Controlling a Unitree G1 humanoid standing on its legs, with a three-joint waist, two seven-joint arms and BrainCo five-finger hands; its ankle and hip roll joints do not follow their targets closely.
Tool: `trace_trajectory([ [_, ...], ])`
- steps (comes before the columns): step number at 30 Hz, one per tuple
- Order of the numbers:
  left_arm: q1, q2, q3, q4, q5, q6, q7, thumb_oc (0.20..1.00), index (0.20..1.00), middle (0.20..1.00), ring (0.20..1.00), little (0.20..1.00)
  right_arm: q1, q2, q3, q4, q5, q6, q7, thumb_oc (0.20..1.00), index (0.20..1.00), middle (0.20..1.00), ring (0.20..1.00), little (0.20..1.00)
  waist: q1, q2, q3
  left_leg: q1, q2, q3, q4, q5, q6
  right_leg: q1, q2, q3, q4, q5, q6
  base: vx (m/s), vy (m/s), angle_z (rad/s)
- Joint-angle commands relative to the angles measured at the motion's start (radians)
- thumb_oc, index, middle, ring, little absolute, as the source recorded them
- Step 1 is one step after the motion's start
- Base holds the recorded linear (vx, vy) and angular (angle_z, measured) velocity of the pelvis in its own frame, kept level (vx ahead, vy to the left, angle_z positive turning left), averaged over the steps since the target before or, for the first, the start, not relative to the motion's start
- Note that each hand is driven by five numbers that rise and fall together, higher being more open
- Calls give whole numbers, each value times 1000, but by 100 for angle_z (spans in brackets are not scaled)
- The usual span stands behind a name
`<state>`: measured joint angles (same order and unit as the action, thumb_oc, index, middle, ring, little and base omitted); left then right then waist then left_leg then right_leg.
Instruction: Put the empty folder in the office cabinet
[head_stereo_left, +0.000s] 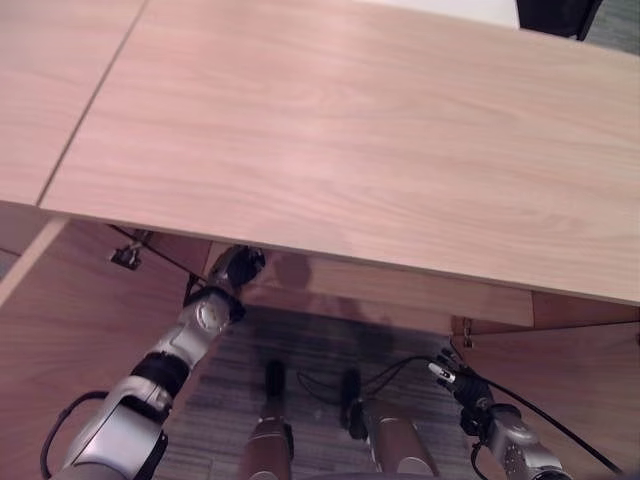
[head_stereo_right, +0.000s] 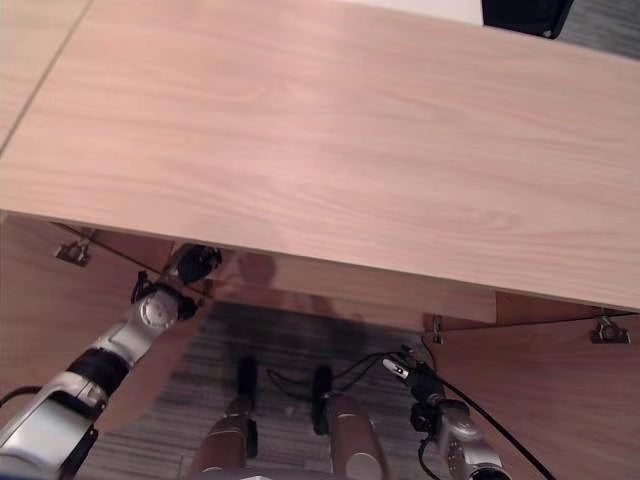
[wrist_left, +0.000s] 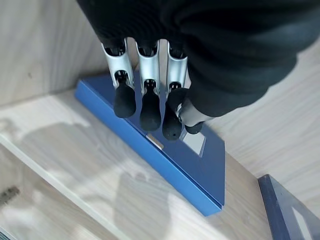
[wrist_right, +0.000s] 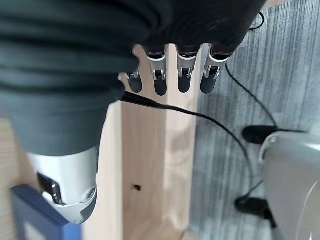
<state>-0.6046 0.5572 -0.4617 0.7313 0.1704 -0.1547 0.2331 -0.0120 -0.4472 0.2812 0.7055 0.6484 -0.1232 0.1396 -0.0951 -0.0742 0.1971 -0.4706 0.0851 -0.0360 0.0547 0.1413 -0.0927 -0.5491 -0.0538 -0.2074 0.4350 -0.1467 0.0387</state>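
Blue folder (wrist_left: 165, 150) lies flat on the cabinet shelf (wrist_left: 75, 165) just past the left hand (wrist_left: 150, 80), whose curled fingers hold nothing.

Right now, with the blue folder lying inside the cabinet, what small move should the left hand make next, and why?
Probably draw the left hand straight back out of the cabinet. The blue folder already lies flat on the wooden shelf against the back wall, and the fingers hang straight above it, curled round nothing. The right hand hangs open outside, over the grey floor.
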Motion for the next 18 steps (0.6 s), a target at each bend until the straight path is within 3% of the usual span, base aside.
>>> trace_trajectory([
  [1,-60,7,64,30,-187,-42,9,200,200,200,200,200,50,9,3,28,47,-35,-14,1000,1000,1000,1000,1000,-29,-33,-9,-17,-14,3,158,-124,14,11,-81,81,-81,124,106,-89,14,18],
  [3,-76,-30,46,19,-209,-33,-9,200,200,200,200,200,-68,37,-26,203,24,-54,-49,1000,1000,1000,1000,1000,-12,-24,5,-84,-21,-11,241,-156,27,-42,-88,83,-3,94,93,-84,14,18],
  [8,-133,-12,51,53,-336,-41,-32,200,200,200,200,200,-119,57,-66,290,100,-43,-67,1000,1000,1000,1000,1000,-1,-14,25,-195,-28,-28,355,-192,37,-139,-94,80,116,46,75,-59,-29,22],
  [9,-169,1,43,78,-370,-40,-49,200,200,200,200,200,-134,52,-67,302,120,-43,-68,1000,1000,1000,1000,1000,-5,-15,27,-218,-24,-36,390,-237,33,-166,-94,88,158,1,81,-8,-62,30],
  [18,-268,17,15,88,-428,-34,-71,200,200,200,200,200,-155,34,-91,293,176,-61,-75,1000,1000,1000,1000,1000,-11,-16,42,-322,-16,-60,442,-241,36,-266,-94,76,235,-27,69,-33,-25,4],
])
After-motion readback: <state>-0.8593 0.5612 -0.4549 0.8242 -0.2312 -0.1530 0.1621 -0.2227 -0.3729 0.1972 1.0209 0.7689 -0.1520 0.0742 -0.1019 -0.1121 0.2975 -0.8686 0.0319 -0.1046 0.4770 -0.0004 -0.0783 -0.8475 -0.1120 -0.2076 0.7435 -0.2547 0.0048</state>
